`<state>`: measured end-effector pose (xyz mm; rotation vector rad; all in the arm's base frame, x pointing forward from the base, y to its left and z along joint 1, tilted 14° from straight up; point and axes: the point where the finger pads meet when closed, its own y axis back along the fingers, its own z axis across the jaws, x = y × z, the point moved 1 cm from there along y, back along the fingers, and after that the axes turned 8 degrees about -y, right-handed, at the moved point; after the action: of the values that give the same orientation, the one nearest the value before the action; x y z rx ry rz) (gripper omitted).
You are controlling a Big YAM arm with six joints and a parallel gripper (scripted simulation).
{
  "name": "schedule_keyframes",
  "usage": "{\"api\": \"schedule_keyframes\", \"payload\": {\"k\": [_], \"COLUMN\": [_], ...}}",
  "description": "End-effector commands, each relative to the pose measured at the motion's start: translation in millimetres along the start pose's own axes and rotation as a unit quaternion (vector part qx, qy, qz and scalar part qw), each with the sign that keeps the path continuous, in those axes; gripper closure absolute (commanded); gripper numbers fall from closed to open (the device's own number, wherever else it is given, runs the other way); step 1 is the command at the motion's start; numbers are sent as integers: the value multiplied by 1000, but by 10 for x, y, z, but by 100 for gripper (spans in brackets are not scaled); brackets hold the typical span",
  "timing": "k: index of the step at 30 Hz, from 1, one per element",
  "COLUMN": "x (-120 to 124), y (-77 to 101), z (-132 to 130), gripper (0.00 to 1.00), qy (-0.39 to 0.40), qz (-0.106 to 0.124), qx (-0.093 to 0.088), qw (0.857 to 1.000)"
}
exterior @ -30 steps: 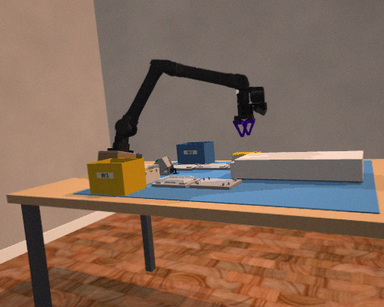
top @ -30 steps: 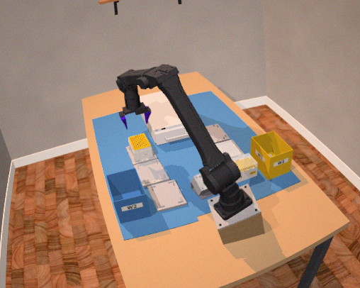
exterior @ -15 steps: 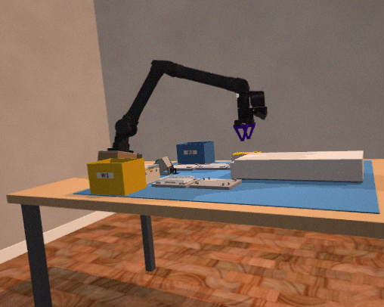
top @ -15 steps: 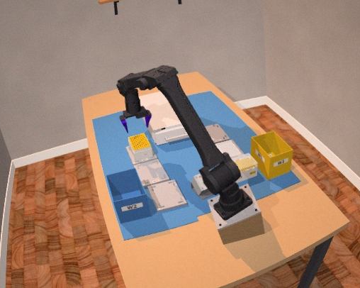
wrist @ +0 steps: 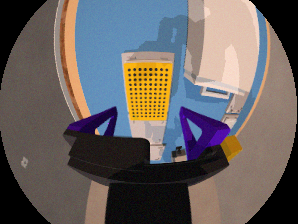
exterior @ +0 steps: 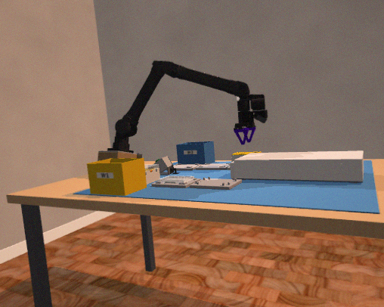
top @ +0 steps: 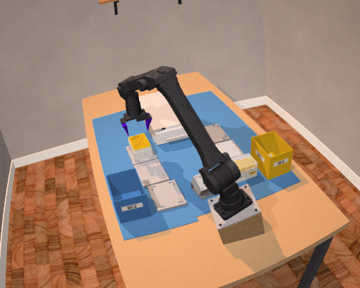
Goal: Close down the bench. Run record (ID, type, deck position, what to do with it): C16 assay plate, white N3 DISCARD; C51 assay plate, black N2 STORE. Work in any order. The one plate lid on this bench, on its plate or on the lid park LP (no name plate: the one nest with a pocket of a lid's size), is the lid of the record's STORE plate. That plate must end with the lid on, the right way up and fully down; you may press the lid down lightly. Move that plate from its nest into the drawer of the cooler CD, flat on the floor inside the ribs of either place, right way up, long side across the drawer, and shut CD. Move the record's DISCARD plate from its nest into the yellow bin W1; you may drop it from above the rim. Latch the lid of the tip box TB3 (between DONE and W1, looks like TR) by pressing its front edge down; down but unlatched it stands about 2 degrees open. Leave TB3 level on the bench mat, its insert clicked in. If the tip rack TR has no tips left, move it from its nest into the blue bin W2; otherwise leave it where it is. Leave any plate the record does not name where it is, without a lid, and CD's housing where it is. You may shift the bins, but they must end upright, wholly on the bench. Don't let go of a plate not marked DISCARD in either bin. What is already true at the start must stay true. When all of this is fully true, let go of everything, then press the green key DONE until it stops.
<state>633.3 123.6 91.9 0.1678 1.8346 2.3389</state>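
Note:
My gripper (top: 135,125) is open and empty. It hangs well above the mat, just behind the tip rack TR (top: 139,144). TR has a yellow hole-grid top and sits on its nest; I see no tips standing out of it. In the wrist view TR (wrist: 148,90) lies straight ahead between my purple fingers. The white cooler CD (top: 166,122) stands to the right of the gripper, with its drawer front facing the nests. A white plate (top: 229,147) lies in a nest right of the arm. The tip box TB3 (top: 246,166) stands beside the yellow bin W1 (top: 272,154).
The blue bin W2 (top: 128,196) stands at the front left beside two bare grey nests (top: 159,182). A grey wedge with the key (top: 200,186) sits next to the arm's base (top: 234,209). From the side view CD (exterior: 298,165) is a long low block under the gripper (exterior: 245,136).

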Motion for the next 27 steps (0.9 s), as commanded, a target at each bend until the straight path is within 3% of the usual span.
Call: {"api": "schedule_keyframes", "payload": {"k": [1, 5, 6, 11, 15, 19, 22, 24, 27], "x": [-19, -32, -117, -23, -38, -92, -62, -25, -40], "y": [-41, -76, 119, -165, -203, -119, -159, -311, -332], "z": [77, 62, 73, 56, 65, 110, 94, 49, 85], "gripper": [0, 0, 0, 0, 0, 0, 0, 0, 0], "qy": [3, 1, 2, 1, 2, 4, 3, 1, 3], "qz": [-7, -7, -24, -5, -8, -20, -17, -6, -8], "qx": [-2, -1, -7, -1, -2, -7, -5, -1, -2], "qw": [1000, 1000, 1000, 1000, 1000, 1000, 1000, 1000, 1000]}}
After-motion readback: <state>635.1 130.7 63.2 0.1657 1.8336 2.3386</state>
